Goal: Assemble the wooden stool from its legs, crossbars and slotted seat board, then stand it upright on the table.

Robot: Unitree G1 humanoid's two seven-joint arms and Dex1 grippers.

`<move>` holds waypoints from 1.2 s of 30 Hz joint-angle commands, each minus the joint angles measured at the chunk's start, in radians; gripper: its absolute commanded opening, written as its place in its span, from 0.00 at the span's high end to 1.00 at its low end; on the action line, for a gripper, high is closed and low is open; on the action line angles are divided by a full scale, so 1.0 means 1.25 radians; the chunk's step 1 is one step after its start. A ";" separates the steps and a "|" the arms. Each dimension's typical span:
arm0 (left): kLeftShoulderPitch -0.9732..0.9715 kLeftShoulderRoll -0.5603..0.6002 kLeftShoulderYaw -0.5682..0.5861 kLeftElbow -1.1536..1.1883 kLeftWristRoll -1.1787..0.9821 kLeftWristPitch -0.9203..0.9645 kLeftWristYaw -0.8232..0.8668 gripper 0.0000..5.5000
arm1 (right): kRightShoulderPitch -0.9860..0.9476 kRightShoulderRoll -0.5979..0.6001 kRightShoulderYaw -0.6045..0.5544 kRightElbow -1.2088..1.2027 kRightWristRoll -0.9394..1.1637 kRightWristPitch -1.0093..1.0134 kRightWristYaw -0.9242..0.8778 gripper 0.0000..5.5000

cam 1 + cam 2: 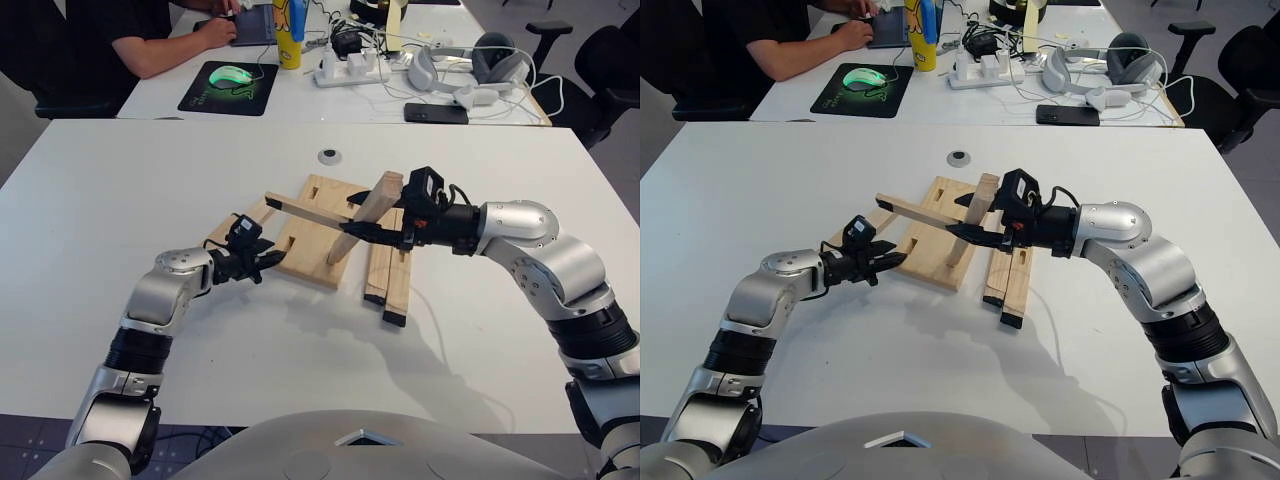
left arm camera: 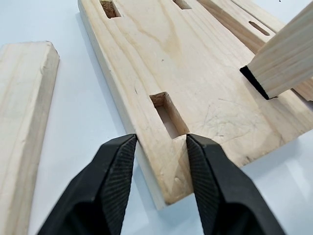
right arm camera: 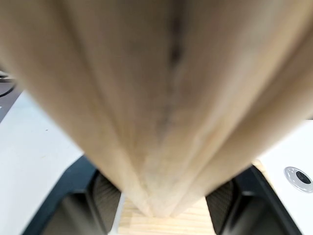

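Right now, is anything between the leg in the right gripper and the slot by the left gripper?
Nothing visible. The slot lies empty; the leg points down at the seat board nearby; the left gripper sits at the board's edge, short of the slot.

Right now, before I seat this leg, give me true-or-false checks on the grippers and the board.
1. The right gripper holds a wooden leg tilted over the seat board. True.
2. The left gripper is raised high above the board. False: it sits low at the board's near left corner.
3. Every slot in the board is filled. False: the slot by the left gripper is empty.
4. More wooden pieces lie to the board's right. True.
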 commanded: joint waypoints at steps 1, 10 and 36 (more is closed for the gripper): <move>0.050 -0.018 -0.058 0.019 -0.016 0.054 -0.031 0.69 | 0.131 0.001 0.094 0.125 -0.123 0.091 -0.030 0.63; 0.053 -0.010 -0.062 0.027 -0.025 0.050 -0.036 0.73 | 0.121 0.065 0.010 0.105 -0.078 0.101 -0.034 0.46; 0.073 0.003 -0.058 0.030 -0.040 0.026 -0.013 0.77 | 0.165 -0.074 -0.205 -0.004 -0.017 0.162 0.204 0.24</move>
